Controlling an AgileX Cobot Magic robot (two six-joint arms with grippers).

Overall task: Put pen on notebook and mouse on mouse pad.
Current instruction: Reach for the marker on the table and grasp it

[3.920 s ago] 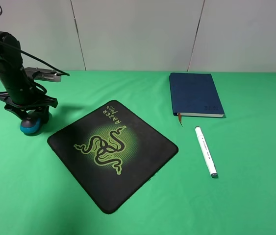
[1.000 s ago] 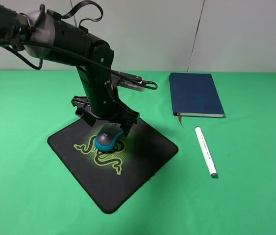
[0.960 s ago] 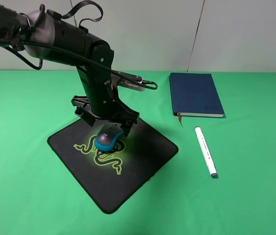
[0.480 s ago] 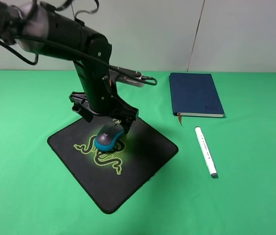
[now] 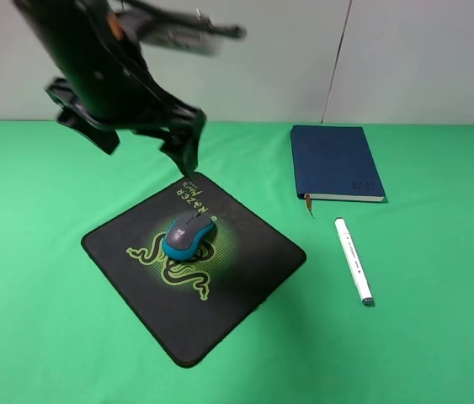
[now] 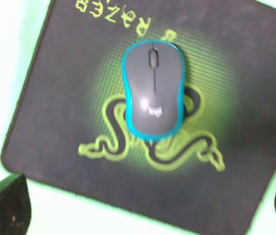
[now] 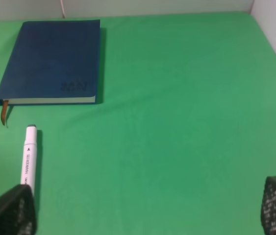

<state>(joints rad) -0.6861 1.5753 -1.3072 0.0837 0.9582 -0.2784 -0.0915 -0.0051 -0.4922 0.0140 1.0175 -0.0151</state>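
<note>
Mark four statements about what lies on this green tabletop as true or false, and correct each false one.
1. The small computer mouse with a dark grey top and teal sides rests on the square black mouse pad with the green snake logo. True.
2. The thick white marker pen lies on the dark navy hardcover notebook. False: it lies on the green cloth beside the notebook, not touching it.
3. The left gripper is shut on the mouse. False: it is open and empty, raised above the pad's far corner.
4. The notebook is closed, with a brown ribbon showing at one corner. True.
</note>
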